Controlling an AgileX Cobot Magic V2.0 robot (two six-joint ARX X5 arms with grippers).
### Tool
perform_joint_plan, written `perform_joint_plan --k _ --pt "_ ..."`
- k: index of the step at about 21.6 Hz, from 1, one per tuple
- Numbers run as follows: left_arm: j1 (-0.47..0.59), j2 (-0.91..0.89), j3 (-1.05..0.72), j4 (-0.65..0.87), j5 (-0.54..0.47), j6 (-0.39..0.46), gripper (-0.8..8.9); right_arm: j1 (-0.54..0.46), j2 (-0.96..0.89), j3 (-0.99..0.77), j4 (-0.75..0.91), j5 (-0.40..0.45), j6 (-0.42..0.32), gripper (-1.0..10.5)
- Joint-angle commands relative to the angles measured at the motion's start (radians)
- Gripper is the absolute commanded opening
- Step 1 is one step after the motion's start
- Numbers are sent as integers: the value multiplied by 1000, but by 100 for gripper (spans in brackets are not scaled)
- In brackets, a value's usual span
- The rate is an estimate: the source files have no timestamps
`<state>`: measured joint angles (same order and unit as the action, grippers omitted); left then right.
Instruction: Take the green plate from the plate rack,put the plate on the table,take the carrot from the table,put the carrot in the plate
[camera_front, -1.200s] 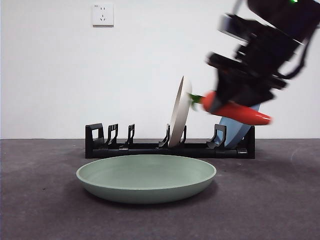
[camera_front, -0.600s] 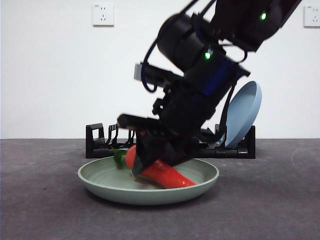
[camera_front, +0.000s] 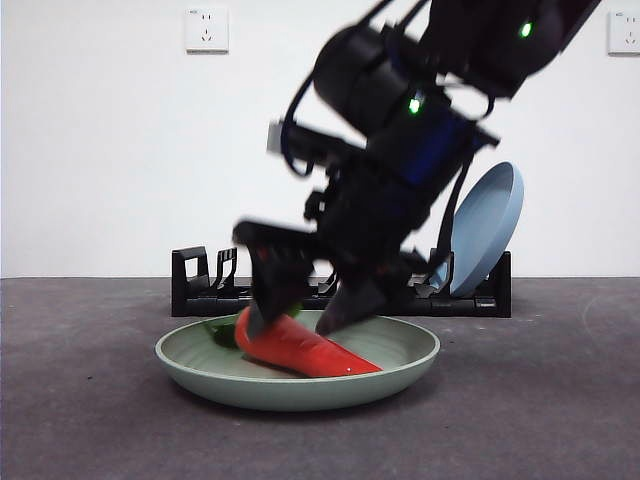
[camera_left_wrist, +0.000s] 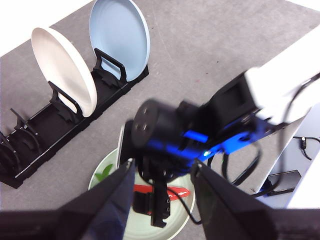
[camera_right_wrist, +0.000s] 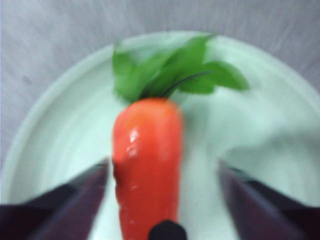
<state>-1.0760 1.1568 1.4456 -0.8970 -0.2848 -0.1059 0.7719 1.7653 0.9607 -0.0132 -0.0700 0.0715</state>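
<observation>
- Dark grey mottled worktop (camera_front: 90, 420) stretches back to a plain white wall carrying a socket (camera_front: 205, 29).
- Right pincer (camera_front: 305, 300) is low over the green plate (camera_front: 400, 372), its two jaws spread apart, one on each side of the carrot (camera_front: 300, 348); in the right wrist view the carrot (camera_right_wrist: 146, 165) sits nearer one jaw, with a clear gap to the other.
- The carrot lies in the green plate, its tapered tip toward the front view's right and its green leaves (camera_right_wrist: 170, 70) at the thick end, over the plate's pale inner surface (camera_right_wrist: 65, 125).
- The green plate rests flat on the worktop, just in front of the plate rack (camera_front: 200, 290).
- The plate rack stands along the back of the worktop; a blue plate (camera_front: 488, 225) leans upright in it near one end, and the left wrist view shows a cream plate (camera_left_wrist: 62, 70) in the holder next to the blue plate (camera_left_wrist: 120, 37).
- Left pincer (camera_left_wrist: 162, 172) hangs high above the scene with its jaws apart, gripping nothing, looking down on the right arm (camera_left_wrist: 200, 135) and the plate rack (camera_left_wrist: 55, 125).
</observation>
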Motion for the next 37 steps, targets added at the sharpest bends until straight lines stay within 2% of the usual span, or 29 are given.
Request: perform_joint_plan --k 1,4,6,10,14,20,23,26,27,37 --pt "-2 -2 -3 3 -2 1 193 2 -85 -4 -25 18 6 602" --pt "-2 -2 -3 -15 -3 3 193 2 -251 -4 -181 23 6 599" --pt "-2 -2 -3 -49 -2 6 193 3 -391 -4 -362 13 6 598" --pt "-2 -2 -3 -125 0 5 188 3 -663 -4 -728 -61 14 597" --pt "-2 -2 -3 -204 3 5 188 3 -862 -4 -941 -63 46 595" --pt "-2 -2 -3 -276 7 4 184 3 -996 -4 -1069 -62 66 561" --pt "-2 -2 -3 -299 33 4 169 3 -1028 -4 -1101 -62 71 323" --pt "-2 -2 -3 -304 74 4 -10 3 -1044 -4 -1114 -62 70 18" --pt "-2 -2 -3 -304 85 4 -8 3 -1047 -4 -1115 -62 70 -14" --pt "-2 -2 -3 -308 77 4 -1 3 -1046 -4 -1115 -58 69 1"
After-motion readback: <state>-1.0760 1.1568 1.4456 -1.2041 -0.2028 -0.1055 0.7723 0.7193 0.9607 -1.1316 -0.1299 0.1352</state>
